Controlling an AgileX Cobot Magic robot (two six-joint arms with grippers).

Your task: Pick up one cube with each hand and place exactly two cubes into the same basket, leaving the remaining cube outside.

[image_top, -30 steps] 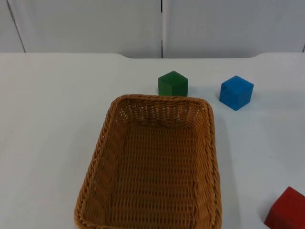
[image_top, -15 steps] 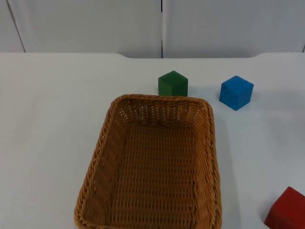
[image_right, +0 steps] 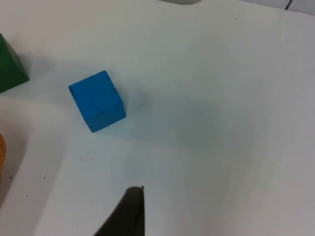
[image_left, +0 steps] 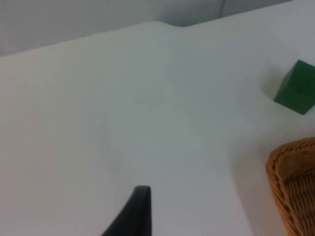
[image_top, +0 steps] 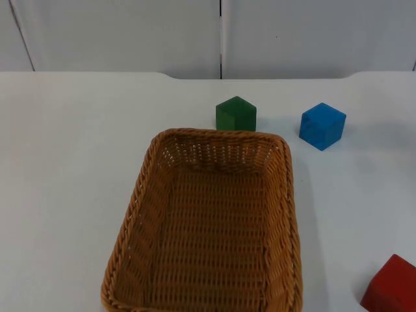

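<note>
Basket point(image_top: 208, 221) is my landmark: it has no cubes in it, so no cube placed yet. Green cube point(image_top: 236, 114) sits just beyond the basket's far rim, blue cube point(image_top: 322, 126) off the far right corner, apart from the green one, red cube point(image_top: 392, 286) well to the right of the near end. I judge this the approach step, nothing grasped. Left gripper point(image_left: 133, 216) hangs over bare table point(image_top: 71, 162) left of the basket, green cube ahead of it; right gripper point(image_right: 129, 214) hangs just short of the blue cube. One fingertip visible on each, so I cannot tell how the jaws stand. Next I'd send left to green, right to blue, squaring fingers to the cube faces, red left out.
</note>
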